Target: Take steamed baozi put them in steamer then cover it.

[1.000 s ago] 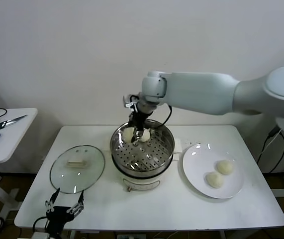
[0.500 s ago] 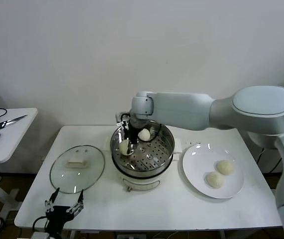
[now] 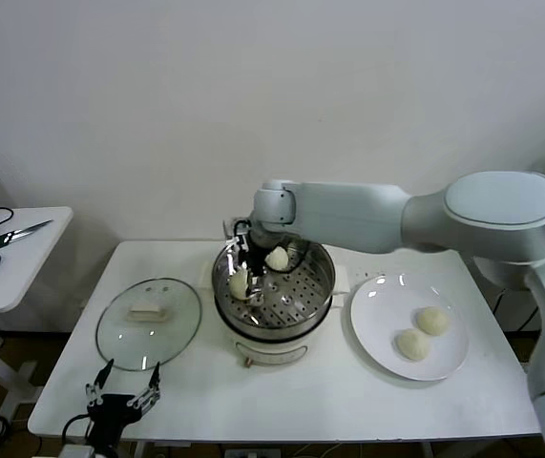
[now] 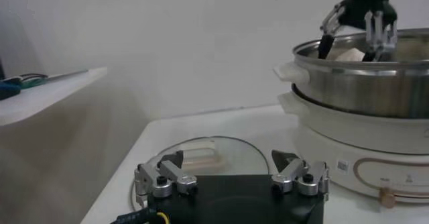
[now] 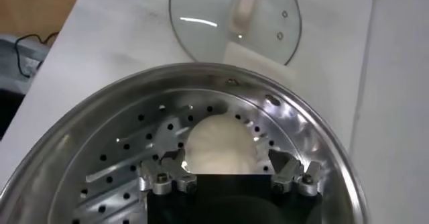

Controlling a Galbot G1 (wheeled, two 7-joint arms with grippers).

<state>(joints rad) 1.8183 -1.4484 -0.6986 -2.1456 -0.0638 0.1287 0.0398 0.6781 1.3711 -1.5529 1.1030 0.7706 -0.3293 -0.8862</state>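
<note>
Two buns (image 3: 277, 258) sit in the steamer (image 3: 274, 315), my right gripper (image 3: 249, 274) fingers apart over one there, two buns (image 3: 431, 321) left on the plate (image 3: 377, 329), lid (image 3: 148, 322) still off, left gripper (image 3: 119, 401) idle, spread.

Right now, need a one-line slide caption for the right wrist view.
Open right gripper above a cream-white round bun on the shiny steel steamer's perforated tray; clear glass lid beyond.

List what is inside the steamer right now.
Inside the steamer two steamed baozi sit on the perforated tray, with the right gripper, jaws open, above the left one. Tray areas behind the gripper are hidden.
</note>
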